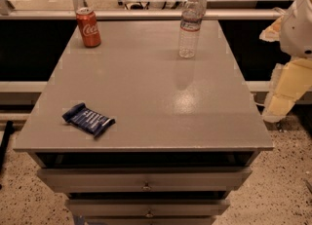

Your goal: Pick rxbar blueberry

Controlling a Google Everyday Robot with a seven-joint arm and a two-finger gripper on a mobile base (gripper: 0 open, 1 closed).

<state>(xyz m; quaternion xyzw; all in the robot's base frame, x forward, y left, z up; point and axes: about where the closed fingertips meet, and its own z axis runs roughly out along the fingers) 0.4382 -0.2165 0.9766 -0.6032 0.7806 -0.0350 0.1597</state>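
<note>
The rxbar blueberry (87, 119) is a flat dark navy bar with pale lettering. It lies at an angle near the front left corner of the grey table top (156, 87). My gripper (285, 95) hangs off the table's right side, past the edge and far from the bar, with its pale yellow parts below the white arm housing (298, 24). It holds nothing that I can see.
A red soda can (88, 27) stands at the back left corner. A clear water bottle (189, 24) stands at the back, right of centre. Drawers (146, 180) sit below the front edge. A rail runs behind the table.
</note>
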